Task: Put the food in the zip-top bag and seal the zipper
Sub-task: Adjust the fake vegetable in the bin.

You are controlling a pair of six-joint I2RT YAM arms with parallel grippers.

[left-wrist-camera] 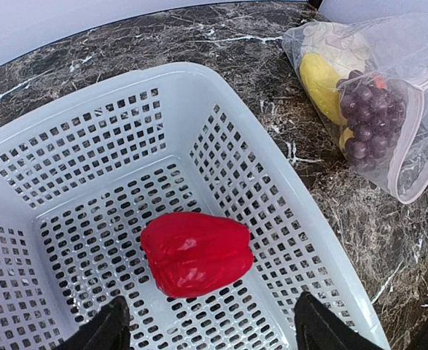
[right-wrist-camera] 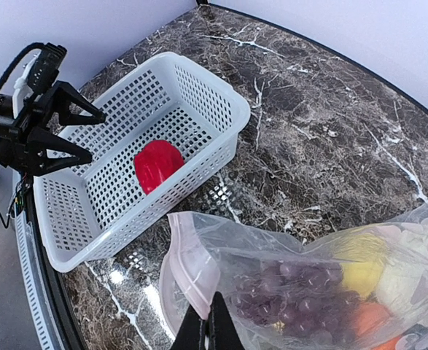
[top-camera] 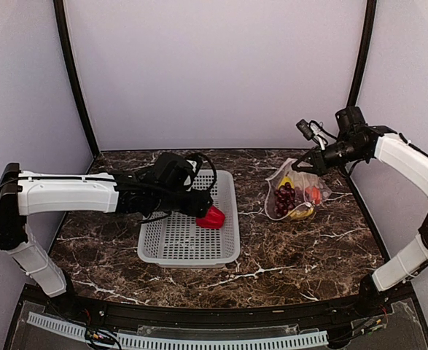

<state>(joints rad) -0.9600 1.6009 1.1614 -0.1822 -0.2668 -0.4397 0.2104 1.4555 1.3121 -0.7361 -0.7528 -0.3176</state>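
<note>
The red pepper [left-wrist-camera: 196, 252] lies alone in the perforated basket [top-camera: 159, 246], also in the top view [top-camera: 214, 216] and the right wrist view [right-wrist-camera: 157, 165]. My left gripper [left-wrist-camera: 210, 329] hovers open just above it, one finger [left-wrist-camera: 104, 328] on each side. The zip-top bag [top-camera: 296, 191] lies right of the basket holding grapes [right-wrist-camera: 290, 292], yellow pieces [left-wrist-camera: 319, 79], cauliflower [left-wrist-camera: 337, 42] and an orange tomato [right-wrist-camera: 370, 319]. My right gripper [right-wrist-camera: 209, 329] is shut on the pinkish zipper strip [right-wrist-camera: 192, 264], holding the mouth lifted and open toward the basket.
The grey-white basket stands left of centre on the dark marble table [top-camera: 301, 248]. White walls and black corner posts enclose the back and sides. The left arm [top-camera: 68, 193] stretches across from the left edge over the basket.
</note>
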